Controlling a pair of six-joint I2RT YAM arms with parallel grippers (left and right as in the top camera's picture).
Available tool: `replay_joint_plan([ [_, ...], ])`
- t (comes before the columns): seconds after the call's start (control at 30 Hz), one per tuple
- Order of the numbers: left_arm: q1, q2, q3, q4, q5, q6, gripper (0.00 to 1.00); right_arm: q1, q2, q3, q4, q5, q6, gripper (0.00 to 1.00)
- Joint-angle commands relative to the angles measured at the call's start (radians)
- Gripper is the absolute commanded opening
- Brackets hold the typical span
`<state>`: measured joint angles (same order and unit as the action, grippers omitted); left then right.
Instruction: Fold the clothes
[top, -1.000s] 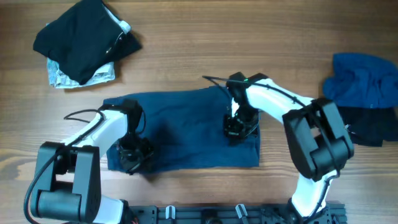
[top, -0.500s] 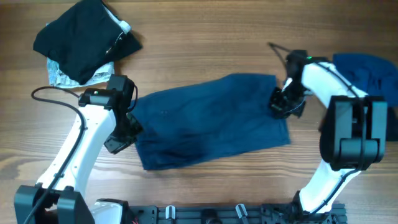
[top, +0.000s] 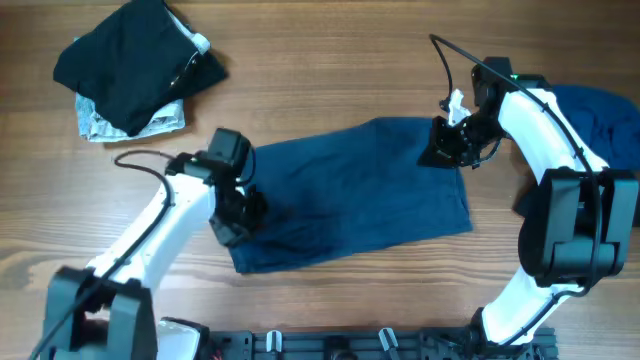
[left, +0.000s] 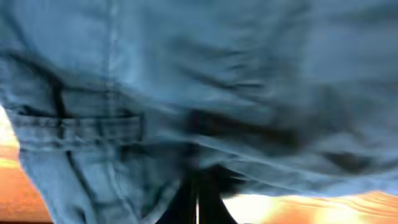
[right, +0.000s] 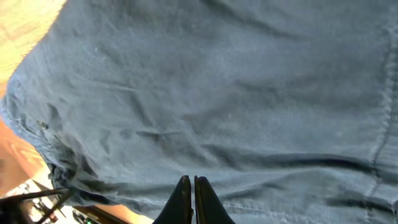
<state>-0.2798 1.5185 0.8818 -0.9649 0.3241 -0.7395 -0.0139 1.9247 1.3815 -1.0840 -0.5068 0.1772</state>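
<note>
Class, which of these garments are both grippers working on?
The large navy-blue shorts spread out mid-table: left gripper at one end, right gripper at the other. The black piece and brighter blue piece lie bunched aside.

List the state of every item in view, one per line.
shorts: spread flat, slightly askew, not gripped
black garment: loosely folded, lying on the patterned piece
patterned piece: crumpled under black garment
blue pile: crumpled, unfolded
left gripper: shut, empty, above shorts
right gripper: shut, empty, above shorts
</note>
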Motion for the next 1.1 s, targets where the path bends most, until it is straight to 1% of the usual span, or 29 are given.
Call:
replay_joint_plan([
  [0.0, -0.005, 0.024, -0.089, 0.039, 0.027, -0.021, 0.04, 0.022, -0.018, 0.017, 0.033, -0.032, -0.027, 0.04],
  [0.1, -0.005, 0.024, -0.139, 0.041, 0.014, -0.028, 0.04, 0.038, -0.018, 0.017, 0.060, 0.045, 0.035, 0.04],
  [0.23, -0.003, 0.024, -0.162, 0.028, -0.006, -0.037, 0.04, 0.043, -0.018, 0.017, 0.062, 0.083, 0.042, 0.04],
  [0.3, -0.003, 0.024, -0.162, -0.023, -0.089, -0.081, 0.04, 0.044, -0.018, 0.017, 0.059, 0.108, 0.043, 0.04],
  [0.43, -0.003, 0.024, -0.161, -0.088, -0.173, -0.090, 0.04, 0.043, -0.018, 0.017, 0.071, 0.127, 0.072, 0.04],
  [0.47, -0.003, 0.021, -0.154, -0.087, -0.183, -0.097, 0.04, 0.044, -0.018, 0.017, 0.074, 0.138, 0.093, 0.04],
  [0.53, -0.004, 0.005, -0.102, -0.106, -0.207, -0.099, 0.04, 0.044, -0.018, 0.017, 0.082, 0.154, 0.083, 0.05],
  [0.6, -0.004, -0.023, -0.044, -0.122, -0.223, -0.098, 0.04, 0.044, -0.018, 0.017, 0.084, 0.159, 0.056, 0.10],
  [0.63, -0.003, -0.045, -0.013, -0.119, -0.225, -0.092, 0.10, 0.044, -0.018, 0.017, 0.074, 0.149, 0.023, 0.10],
  [0.67, -0.003, -0.061, 0.003, -0.108, -0.225, -0.076, 0.26, 0.046, -0.018, 0.017, 0.063, 0.132, -0.014, 0.05],
  [0.7, -0.003, -0.071, 0.005, -0.085, -0.225, -0.076, 0.45, 0.057, -0.018, 0.017, 0.053, 0.107, -0.043, 0.04],
  [0.73, -0.003, -0.071, 0.005, -0.078, -0.225, -0.076, 0.46, 0.069, -0.018, 0.017, 0.050, 0.090, -0.045, 0.04],
  [0.77, -0.003, -0.071, 0.005, -0.076, -0.224, -0.076, 0.56, 0.091, -0.018, 0.017, 0.048, 0.087, -0.043, 0.04],
  [0.8, -0.003, -0.071, 0.005, -0.076, -0.225, -0.077, 0.68, 0.113, -0.018, 0.017, 0.048, 0.093, -0.029, 0.13],
  [0.83, -0.003, -0.070, 0.005, -0.075, -0.225, -0.076, 0.81, 0.127, -0.017, 0.017, 0.048, 0.137, 0.019, 0.28],
  [0.87, -0.003, -0.070, 0.005, -0.077, -0.243, -0.077, 0.85, 0.142, -0.017, 0.017, 0.048, 0.256, 0.106, 0.56],
  [0.9, -0.003, -0.070, 0.005, -0.079, -0.294, -0.078, 0.99, 0.148, -0.017, 0.017, 0.045, 0.349, 0.157, 0.78],
  [0.93, -0.002, -0.070, 0.005, -0.079, -0.326, -0.085, 1.00, 0.148, -0.017, 0.017, 0.043, 0.367, 0.158, 0.80],
  [0.97, 0.005, -0.070, 0.005, -0.079, -0.330, -0.085, 1.00, 0.148, -0.017, 0.013, 0.042, 0.365, 0.148, 0.81],
  [1.0, 0.015, -0.070, 0.005, -0.079, -0.329, -0.085, 1.00, 0.148, -0.017, 0.005, 0.039, 0.365, 0.138, 0.79],
  [1.03, 0.037, -0.070, 0.005, -0.080, -0.329, -0.085, 1.00, 0.148, -0.017, -0.025, 0.045, 0.366, 0.137, 0.72],
  [1.07, 0.053, -0.070, 0.005, -0.080, -0.329, -0.084, 1.00, 0.148, -0.017, -0.062, 0.065, 0.366, 0.136, 0.69],
])
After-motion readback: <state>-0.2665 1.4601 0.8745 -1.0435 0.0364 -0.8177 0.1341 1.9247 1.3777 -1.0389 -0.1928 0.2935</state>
